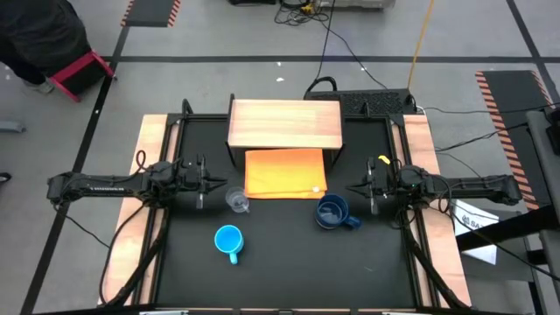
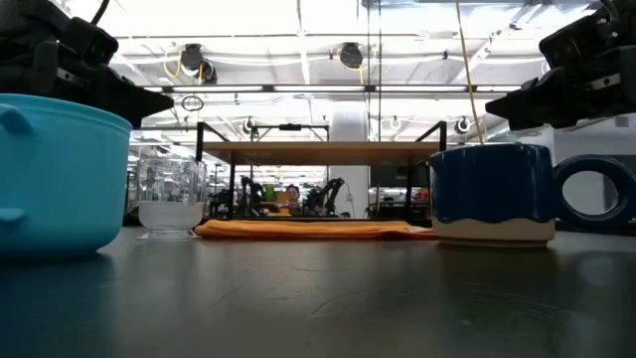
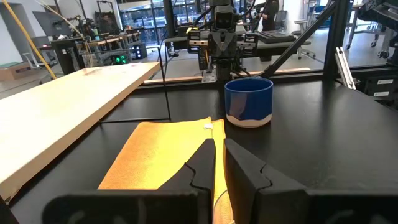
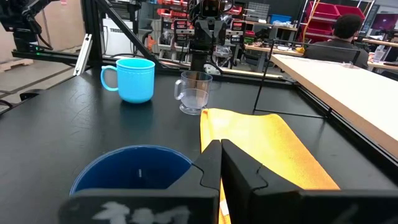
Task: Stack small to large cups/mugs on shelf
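Note:
A clear glass cup (image 1: 237, 200) stands on the black table just in front of my left gripper (image 1: 220, 183); it also shows in the low view (image 2: 170, 192) and the right wrist view (image 4: 193, 93). A light-blue mug (image 1: 229, 241) stands nearer the table's front edge. A dark-blue mug (image 1: 332, 213) stands close to my right gripper (image 1: 352, 187). The wooden shelf (image 1: 284, 123) stands at the far middle, above an orange cloth (image 1: 285, 172). Both grippers hover shut and empty, pointing toward each other.
The orange cloth lies flat on the table, partly under the shelf's front edge. Cables run behind the table's far edge. A person sits in the room beyond the table (image 4: 346, 38).

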